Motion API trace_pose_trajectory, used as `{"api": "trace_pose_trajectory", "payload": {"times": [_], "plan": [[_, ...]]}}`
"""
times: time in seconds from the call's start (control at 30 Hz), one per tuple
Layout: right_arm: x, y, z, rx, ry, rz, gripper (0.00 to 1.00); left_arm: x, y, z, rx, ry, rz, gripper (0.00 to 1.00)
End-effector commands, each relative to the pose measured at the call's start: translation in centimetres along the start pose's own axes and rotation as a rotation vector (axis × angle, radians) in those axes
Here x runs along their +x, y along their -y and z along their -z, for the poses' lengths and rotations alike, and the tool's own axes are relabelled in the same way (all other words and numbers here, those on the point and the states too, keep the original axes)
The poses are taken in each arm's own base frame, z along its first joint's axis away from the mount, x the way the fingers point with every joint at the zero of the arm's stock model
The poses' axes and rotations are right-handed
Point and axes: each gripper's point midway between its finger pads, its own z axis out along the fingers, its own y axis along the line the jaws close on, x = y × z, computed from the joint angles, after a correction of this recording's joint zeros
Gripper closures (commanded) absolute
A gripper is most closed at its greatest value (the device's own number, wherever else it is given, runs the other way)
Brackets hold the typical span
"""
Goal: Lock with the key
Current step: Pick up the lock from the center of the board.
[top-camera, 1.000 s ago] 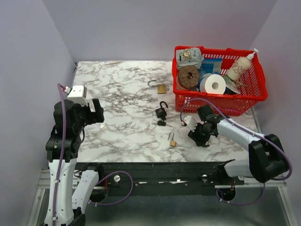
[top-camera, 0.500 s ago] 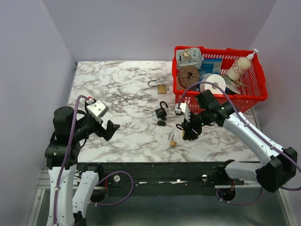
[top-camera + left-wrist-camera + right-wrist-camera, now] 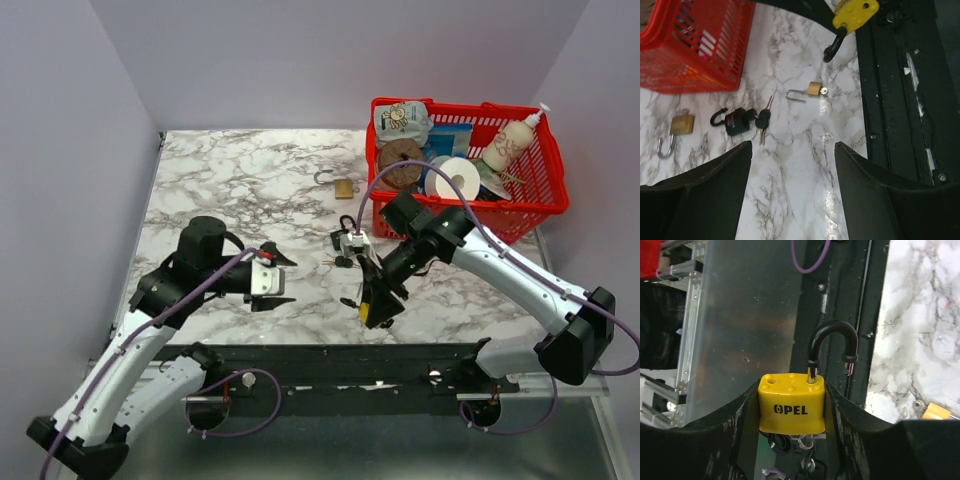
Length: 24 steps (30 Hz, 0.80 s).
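Observation:
My right gripper [image 3: 372, 298] is shut on a yellow padlock [image 3: 791, 405] marked OPEL, holding it by its sides above the table's near edge. Its black shackle [image 3: 832, 340] stands open. A key ring and a dark key head [image 3: 782, 442] hang under the body. The padlock also shows in the top view [image 3: 366, 313] and the left wrist view [image 3: 855, 10]. My left gripper [image 3: 275, 278] is open and empty, well above the marble [image 3: 790, 200], left of the right gripper.
A black padlock [image 3: 736, 121] with keys [image 3: 762, 120] lies mid-table [image 3: 343, 238]. A small brass padlock [image 3: 814, 90] lies near the front edge. Another brass padlock [image 3: 343, 187] lies further back. A red basket [image 3: 450, 215] of items stands at the back right.
My left arm has swung down and toward the table's middle. My right gripper has moved left and toward the near edge, over the small brass padlock.

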Motion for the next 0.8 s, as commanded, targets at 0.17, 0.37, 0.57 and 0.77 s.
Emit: {"api": "trace_pose_trajectory", "payload": {"times": [0.17,0.37,0.57,0.77], "plan": [[-1.8,-2.0,-0.6,-0.124,0.040,-0.075,0.90,-1.7,0.8,-7.2,0.042,-0.088,-0.224,0.37],[-1.9,-2.1,-0.7,-0.134,0.046,-0.089,0.91,-2.6,1.7,-9.4,0.049,-0.087,-0.255,0.43],[-2.2,-2.2,-0.7,-0.138,0.046,-0.086,0.90,-1.7,3.1,-10.1,0.098,-0.110,-0.303,0.45],[-1.9,-2.1,-0.8,-0.129,0.043,-0.089,0.90,-1.3,4.0,-10.3,0.144,-0.122,-0.326,0.55]]}}
